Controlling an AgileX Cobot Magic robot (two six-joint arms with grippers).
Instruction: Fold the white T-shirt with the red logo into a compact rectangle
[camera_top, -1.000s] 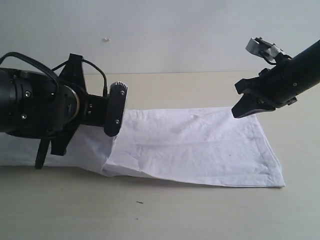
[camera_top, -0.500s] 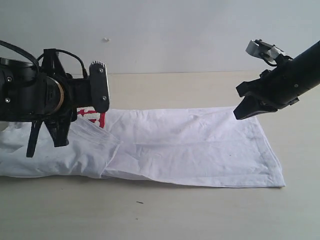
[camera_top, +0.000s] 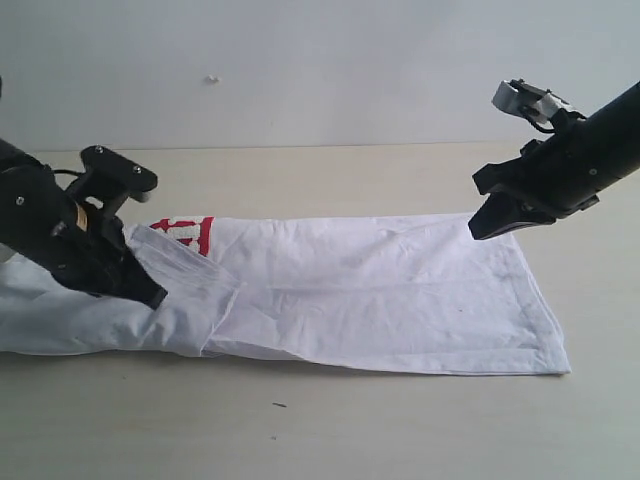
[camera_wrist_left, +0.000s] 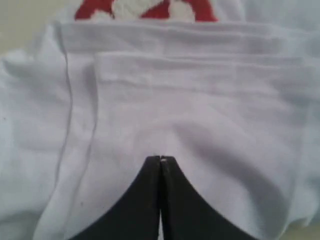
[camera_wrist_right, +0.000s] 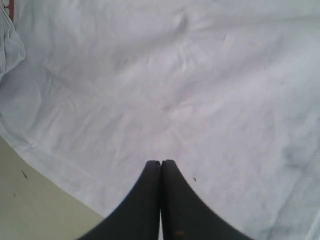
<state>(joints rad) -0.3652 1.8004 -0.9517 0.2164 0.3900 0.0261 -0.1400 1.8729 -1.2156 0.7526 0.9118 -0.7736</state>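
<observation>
Over white T-shirt (camera_top: 400, 290), L gripper (camera_wrist_left: 160, 159) & R gripper (camera_wrist_right: 160, 162) both fully closed, holding nothing.

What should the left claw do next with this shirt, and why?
Probably open the left claw and lower it onto the rumpled end of the white T-shirt beneath it: its jaws look closed with no cloth visibly between them, and the shirt lies as a long strip that needs folding across.
</observation>
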